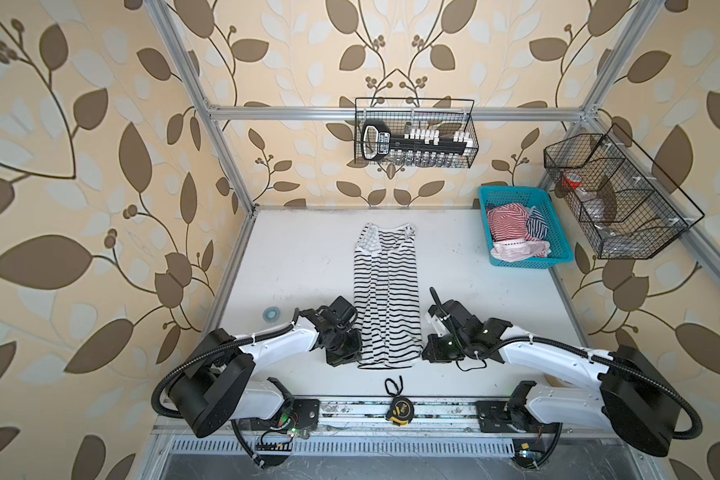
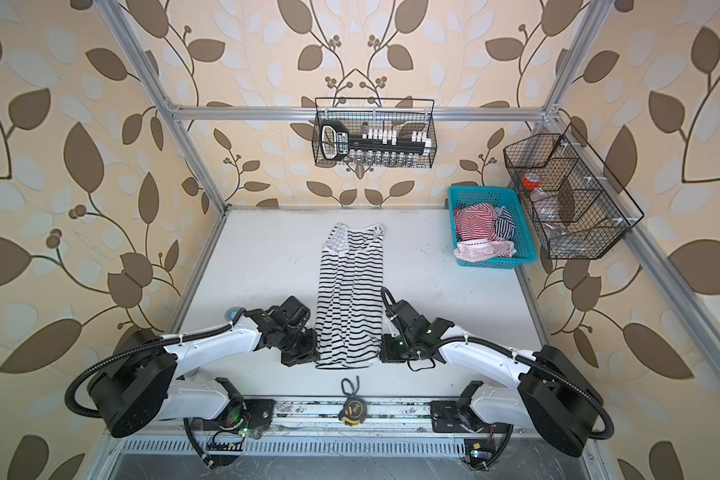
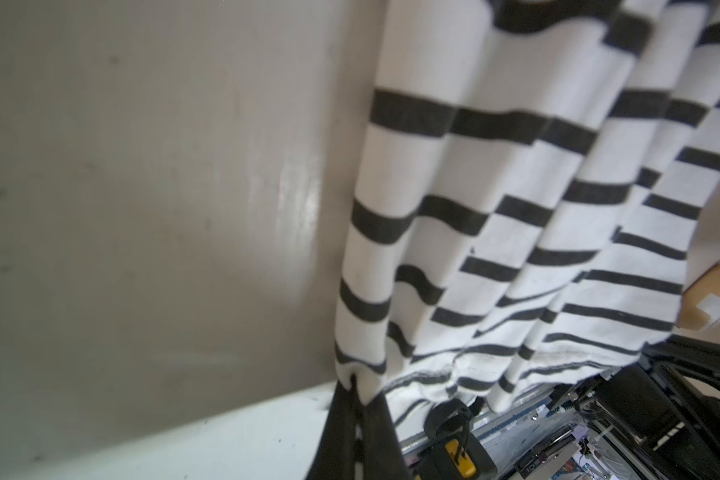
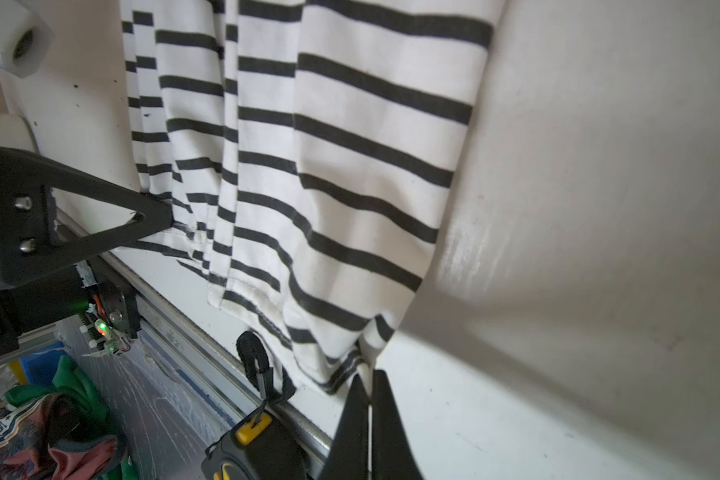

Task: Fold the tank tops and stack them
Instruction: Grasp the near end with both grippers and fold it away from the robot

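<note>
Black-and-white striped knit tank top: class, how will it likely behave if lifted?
Probably floppy: the black-and-white striped knit tank top lies in long folds. Likely sags between left pincer and right pincer, both pinching hem corners.

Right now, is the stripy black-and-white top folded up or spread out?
Spread out long, not folded up: the black-and-white top lies full-length along the table, neck far, hem near, with lengthwise wrinkles.

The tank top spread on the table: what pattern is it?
White with thin black stripes; the tank top shows best in the right wrist view.
</note>
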`<act>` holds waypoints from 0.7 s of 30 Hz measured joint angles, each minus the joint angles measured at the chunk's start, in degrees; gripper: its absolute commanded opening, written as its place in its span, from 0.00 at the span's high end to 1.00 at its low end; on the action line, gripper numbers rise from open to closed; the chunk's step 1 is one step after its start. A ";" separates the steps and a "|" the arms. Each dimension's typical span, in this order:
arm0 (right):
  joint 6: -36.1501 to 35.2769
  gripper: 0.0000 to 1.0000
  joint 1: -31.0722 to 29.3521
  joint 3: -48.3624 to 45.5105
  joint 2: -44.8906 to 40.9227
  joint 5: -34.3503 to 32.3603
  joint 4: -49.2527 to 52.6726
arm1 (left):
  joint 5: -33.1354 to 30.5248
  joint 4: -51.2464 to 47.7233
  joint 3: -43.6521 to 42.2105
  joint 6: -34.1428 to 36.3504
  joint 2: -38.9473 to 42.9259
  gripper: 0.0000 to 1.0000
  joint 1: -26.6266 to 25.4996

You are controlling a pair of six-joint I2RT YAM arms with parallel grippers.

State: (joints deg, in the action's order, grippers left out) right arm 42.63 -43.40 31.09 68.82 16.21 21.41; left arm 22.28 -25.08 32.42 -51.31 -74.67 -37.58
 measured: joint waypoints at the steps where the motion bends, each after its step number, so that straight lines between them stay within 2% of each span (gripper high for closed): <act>1: -0.02 1.00 0.02 0.11 -0.59 -0.17 0.52 | -0.15 -0.79 0.46 0.02 0.39 1.00 0.00; 12: -2.29 1.00 4.28 5.88 -2.32 -0.09 5.44 | -2.40 -6.64 10.71 0.57 2.12 1.00 0.00; 21: -6.60 1.00 8.44 12.37 2.82 1.11 6.47 | -3.32 -7.80 16.96 2.10 -3.96 1.00 0.61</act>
State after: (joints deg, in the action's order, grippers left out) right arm 36.03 -34.96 43.46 71.64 17.32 27.88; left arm 18.96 -32.88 49.39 -49.21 -78.63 -36.97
